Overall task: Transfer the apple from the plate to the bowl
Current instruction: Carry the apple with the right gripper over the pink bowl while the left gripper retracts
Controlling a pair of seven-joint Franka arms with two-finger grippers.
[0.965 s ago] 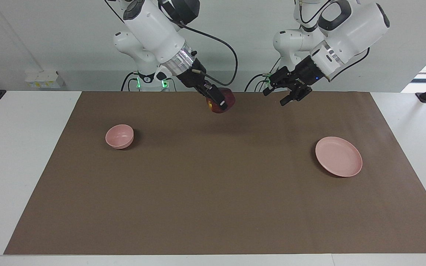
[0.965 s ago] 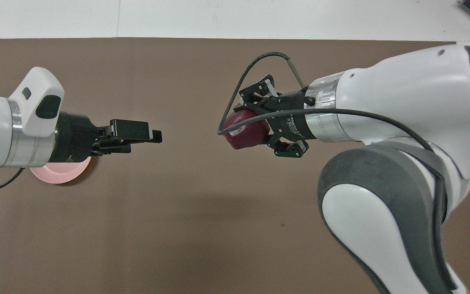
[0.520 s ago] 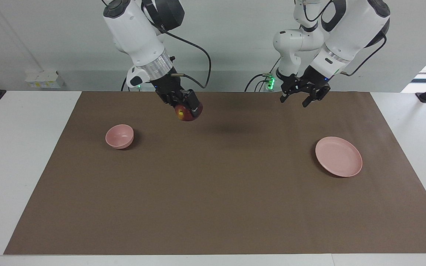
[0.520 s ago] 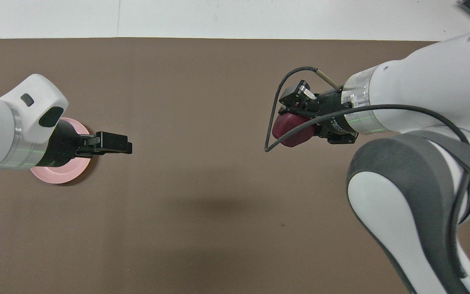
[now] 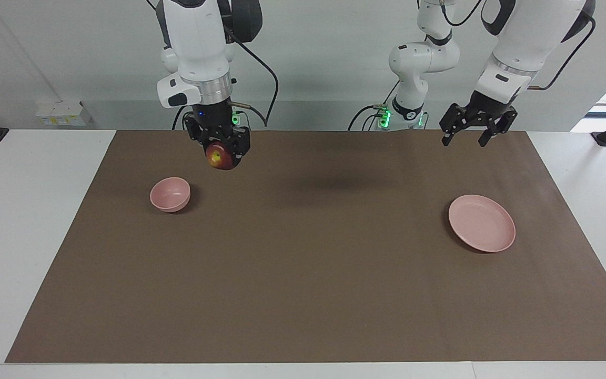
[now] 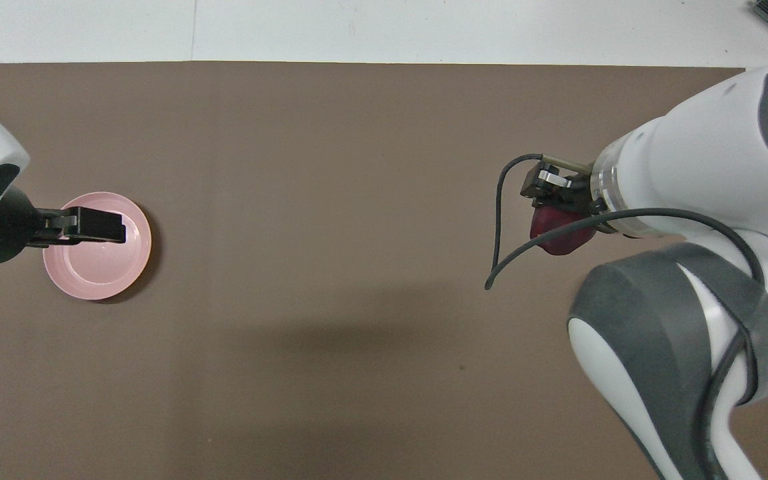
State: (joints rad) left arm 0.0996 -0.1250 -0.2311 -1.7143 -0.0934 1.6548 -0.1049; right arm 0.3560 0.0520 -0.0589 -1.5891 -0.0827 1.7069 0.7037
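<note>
While I am carrying the apple (image 5: 222, 157) clamped in my right fingers (image 5: 222, 151), it is hanging in the air over the brown mat (image 5: 313, 263), near the bowl (image 5: 170, 194) but not yet above it, the yellowish patch turned outward in the facing view. The bowl is sitting upright toward the right arm's end of the table (image 5: 29, 221), and from the overhead view it is hidden under my right arm, so I am reading the approach from the facing view only. My judgement for this step: since the bowl is only just wider than the apple, I am aiming to centre the fruit squarely over the rim before lowering, to descend close to the bowl's floor, and only then to release, so the apple is not dropping, bouncing out or tipping the light bowl. I am also keeping the wrist vertical so that the fingers are clearing the rim on both sides. My left fingers (image 5: 474, 132) are spread wide, holding nothing, moving in the air over the plate (image 5: 482, 222), which is now bare at the left arm's end. No brand, label or writing is legible on anything.
</note>
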